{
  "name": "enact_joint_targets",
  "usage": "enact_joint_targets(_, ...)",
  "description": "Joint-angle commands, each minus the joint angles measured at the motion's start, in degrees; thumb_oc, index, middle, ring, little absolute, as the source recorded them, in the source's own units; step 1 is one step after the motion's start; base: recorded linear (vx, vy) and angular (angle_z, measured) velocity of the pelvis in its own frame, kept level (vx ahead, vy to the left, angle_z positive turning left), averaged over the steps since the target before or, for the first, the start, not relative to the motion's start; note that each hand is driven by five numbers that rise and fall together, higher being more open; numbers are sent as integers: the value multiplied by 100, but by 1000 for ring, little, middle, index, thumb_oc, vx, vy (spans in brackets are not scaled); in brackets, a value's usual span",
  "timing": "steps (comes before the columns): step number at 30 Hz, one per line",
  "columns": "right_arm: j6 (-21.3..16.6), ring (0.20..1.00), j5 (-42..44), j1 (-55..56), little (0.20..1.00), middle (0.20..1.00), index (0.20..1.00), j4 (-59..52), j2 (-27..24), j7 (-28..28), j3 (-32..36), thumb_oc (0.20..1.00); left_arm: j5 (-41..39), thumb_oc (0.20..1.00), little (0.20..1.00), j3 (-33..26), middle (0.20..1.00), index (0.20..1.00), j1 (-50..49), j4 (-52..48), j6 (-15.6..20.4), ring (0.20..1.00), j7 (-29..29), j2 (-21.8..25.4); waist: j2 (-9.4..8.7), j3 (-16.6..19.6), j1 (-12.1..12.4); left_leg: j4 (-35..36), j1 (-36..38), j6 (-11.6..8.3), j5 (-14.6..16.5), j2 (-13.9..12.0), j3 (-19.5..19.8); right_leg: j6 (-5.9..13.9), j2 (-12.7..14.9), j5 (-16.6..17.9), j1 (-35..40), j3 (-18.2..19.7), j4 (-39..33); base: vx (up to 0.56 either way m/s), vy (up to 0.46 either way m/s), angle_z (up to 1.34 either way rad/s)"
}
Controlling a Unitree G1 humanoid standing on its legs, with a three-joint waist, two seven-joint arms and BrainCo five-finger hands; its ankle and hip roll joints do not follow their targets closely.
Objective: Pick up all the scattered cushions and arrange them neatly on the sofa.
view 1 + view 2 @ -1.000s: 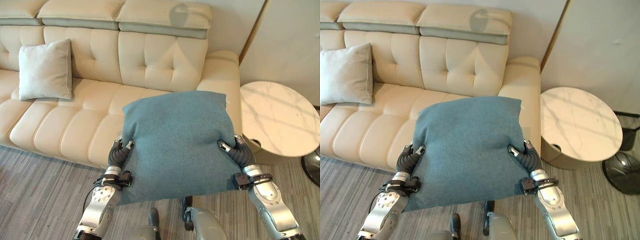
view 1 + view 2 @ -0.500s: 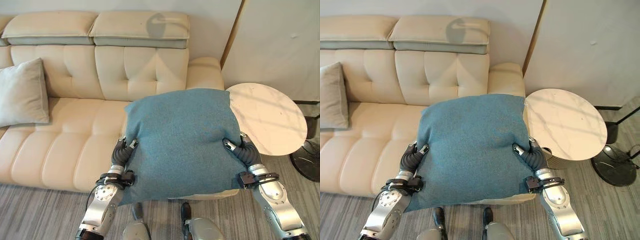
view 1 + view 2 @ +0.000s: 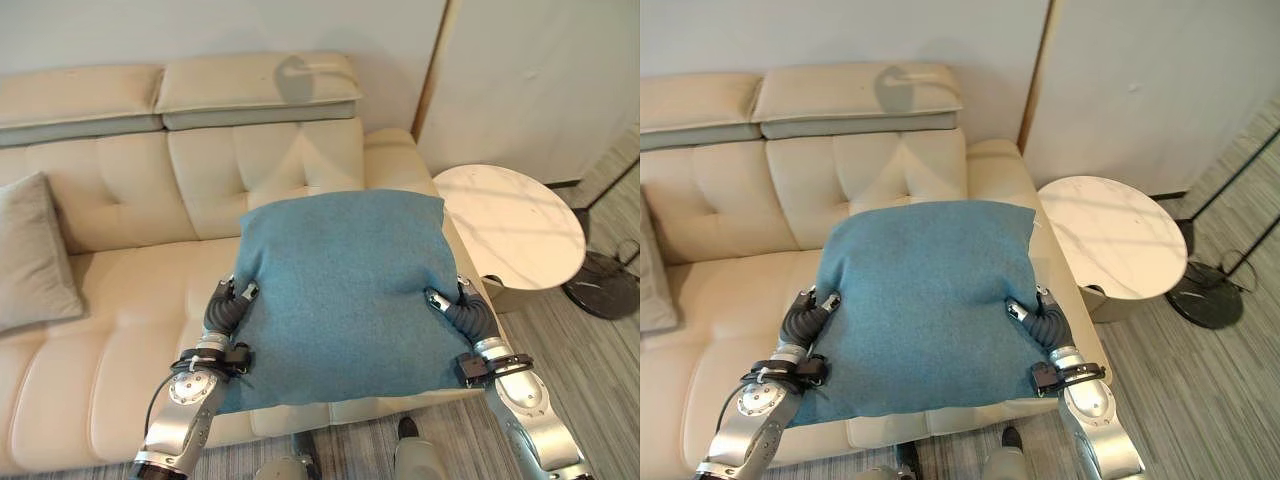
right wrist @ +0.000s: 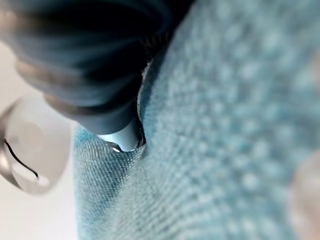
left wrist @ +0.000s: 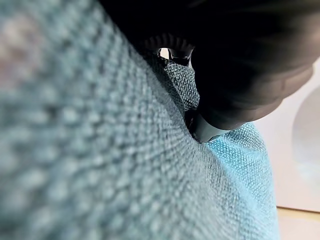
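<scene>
Blue cushion gripped between left robot hand, right robot hand, above sofa.

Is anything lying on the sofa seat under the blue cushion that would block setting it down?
Nothing visible does. The blue cushion, pinched between the left hand and right hand, hangs over the sofa seat; the grey cushion leans well off to the left. The seat directly under it is hidden.

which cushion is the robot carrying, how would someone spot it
Start at the cream sofa. In front of its right end, beside the round white table, a big square cushion is held by the left robot hand and right robot hand. It is teal; the cushion on the seat is pale grey.
</scene>
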State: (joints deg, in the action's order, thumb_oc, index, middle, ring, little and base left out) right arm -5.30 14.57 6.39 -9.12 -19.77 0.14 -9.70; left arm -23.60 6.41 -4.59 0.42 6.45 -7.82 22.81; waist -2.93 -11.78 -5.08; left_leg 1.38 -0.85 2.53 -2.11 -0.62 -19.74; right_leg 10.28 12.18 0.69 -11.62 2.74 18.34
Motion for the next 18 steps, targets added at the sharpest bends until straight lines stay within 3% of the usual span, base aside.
enact_joint_targets(1, -671, 200, 34, -621, 200, 200, 200, -80, -69, 212, -133, 200, 313, 200, 200, 362, 200, 200, 164, -638, 534, 200, 239, -215, 83, 132, 2, -67, 208, -364, 459, -72, 781, -339, -1028, -300, 107, -315, -732, 218, 60, 8)
enact_joint_targets(3, -641, 200, 125, -690, 200, 200, 200, -177, -158, 256, -112, 200, 268, 200, 200, 368, 200, 200, 159, -723, 539, 200, 400, -180, 41, 162, 25, -212, 146, -362, 562, 35, 953, -410, -968, -289, 397, -243, -1217, 165, -5, 34)
enact_joint_targets(6, -633, 200, 196, -726, 200, 200, 200, -135, -184, 292, -106, 200, 265, 200, 200, 314, 200, 200, 156, -664, 571, 200, 378, -238, 37, 191, 76, -310, 55, -404, 619, 72, 1038, -445, -1002, -185, 468, -170, -1391, 52, -61, 64)
enact_joint_targets(7, -645, 200, 179, -912, 200, 200, 200, -77, -207, 211, -165, 200, 296, 200, 200, 237, 200, 200, 132, -633, 592, 200, 355, -190, 92, 249, 139, -322, 2, -419, 638, 72, 1030, -444, -922, -137, 524, -392, -1591, 129, -41, 21)
enact_joint_targets(12, -706, 200, 91, -1229, 200, 200, 200, 38, -213, 96, -276, 200, 375, 200, 200, 102, 200, 200, 94, -561, 651, 200, 267, -121, 176, 335, 242, -163, 57, -432, 610, 73, 1008, -436, -912, -77, 654, -481, -1897, 107, -43, 15)
enact_joint_targets(16, -850, 200, -64, -1883, 200, 200, 200, 71, -153, -256, -375, 200, 366, 200, 200, 17, 200, 200, 496, -404, 812, 200, -120, -23, 283, 106, 333, -178, -317, -457, 532, 78, 1027, -451, -861, -53, 313, -493, -1842, -112, 3, -1)
enact_joint_targets(18, -971, 200, -224, -2602, 200, 200, 200, 240, -4, -646, -519, 200, 453, 200, 200, 87, 200, 200, 1096, -213, 1012, 200, -434, 101, 418, -46, 391, -212, -807, -464, 430, 115, 999, -455, -837, 38, -236, -452, -1726, -201, 35, 13)
